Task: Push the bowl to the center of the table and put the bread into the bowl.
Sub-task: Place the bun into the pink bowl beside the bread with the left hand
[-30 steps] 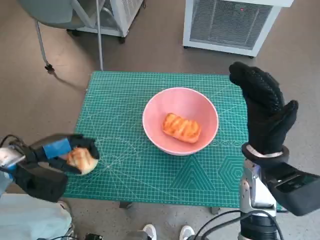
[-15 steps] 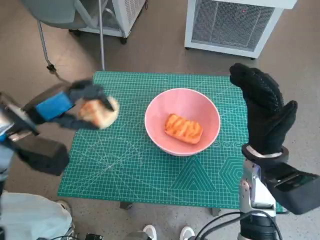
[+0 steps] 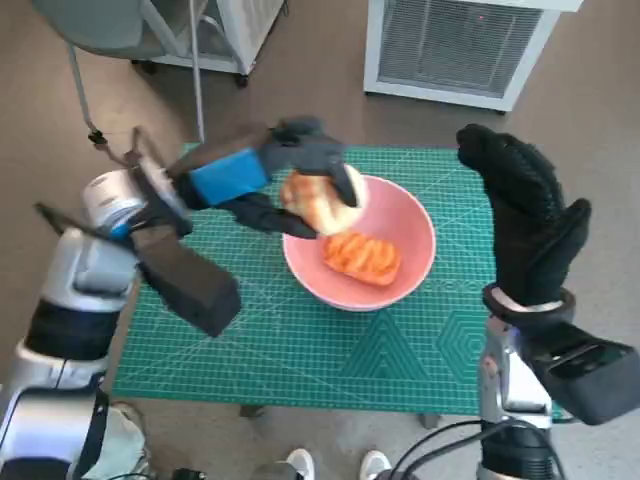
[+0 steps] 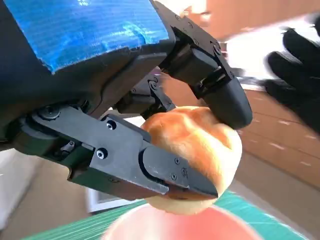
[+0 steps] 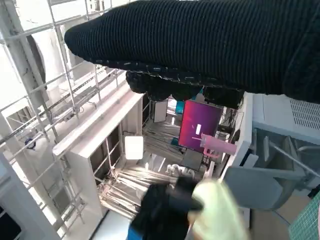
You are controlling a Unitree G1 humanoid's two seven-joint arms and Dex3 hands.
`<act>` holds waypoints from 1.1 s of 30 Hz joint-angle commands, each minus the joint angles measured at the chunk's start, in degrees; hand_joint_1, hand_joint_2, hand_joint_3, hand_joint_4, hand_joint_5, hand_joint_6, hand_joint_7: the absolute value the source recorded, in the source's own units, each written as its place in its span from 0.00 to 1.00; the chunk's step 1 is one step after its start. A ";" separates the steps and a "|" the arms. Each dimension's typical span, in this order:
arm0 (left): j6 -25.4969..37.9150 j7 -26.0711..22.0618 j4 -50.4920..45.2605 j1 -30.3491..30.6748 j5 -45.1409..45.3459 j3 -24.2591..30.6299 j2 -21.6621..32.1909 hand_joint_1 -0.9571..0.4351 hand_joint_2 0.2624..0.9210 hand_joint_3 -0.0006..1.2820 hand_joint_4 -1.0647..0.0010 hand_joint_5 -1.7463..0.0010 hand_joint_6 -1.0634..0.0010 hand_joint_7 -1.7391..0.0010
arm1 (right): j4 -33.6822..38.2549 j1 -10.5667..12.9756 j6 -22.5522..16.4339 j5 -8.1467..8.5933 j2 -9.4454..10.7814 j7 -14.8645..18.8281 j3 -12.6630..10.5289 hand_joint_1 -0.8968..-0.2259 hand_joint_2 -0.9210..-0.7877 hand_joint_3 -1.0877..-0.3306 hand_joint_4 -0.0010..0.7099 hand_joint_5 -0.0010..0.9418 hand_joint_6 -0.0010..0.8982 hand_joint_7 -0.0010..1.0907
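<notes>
My left hand (image 3: 300, 180) grips a round bread roll (image 3: 322, 201); fingers (image 4: 170, 172) wrap it from both sides, blue-taped back facing up; the roll hangs above the left rim of the pink bowl (image 3: 405, 222), clear of the bowl floor; in the left wrist view the roll (image 4: 192, 150) fills the middle with a finger along its lower edge and another over its top, pink rim blurred just beneath it.

Pink bowl sits on the green cutting mat (image 3: 300, 340), roughly mid-table, slightly toward the far edge; a second piece of bread (image 3: 363, 257), oblong with grill stripes, lies flat inside the bowl, near the centre of its floor; held roll and striped piece are near but not touching as far as I can tell.

My right hand (image 3: 525, 225) in the black knitted glove is raised upright over the right edge of the mat, fingers extended and together, nothing in it; it is apart from the bowl; right wrist view shows only the glove (image 5: 210, 45) as a dark band with shelving and a white cabinet behind, left hand and roll blurred low in that picture.

White ventilated unit (image 3: 455, 45) stands on the floor beyond the table; chair legs (image 3: 85, 90) at far left.
</notes>
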 commanded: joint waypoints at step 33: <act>17.66 -14.05 5.75 1.71 -6.79 -1.68 -9.97 0.59 0.86 0.06 0.75 0.99 0.62 0.95 | -1.50 1.88 -0.17 -1.86 -0.35 -2.46 -0.64 0.65 0.00 0.60 0.51 0.04 0.00 0.68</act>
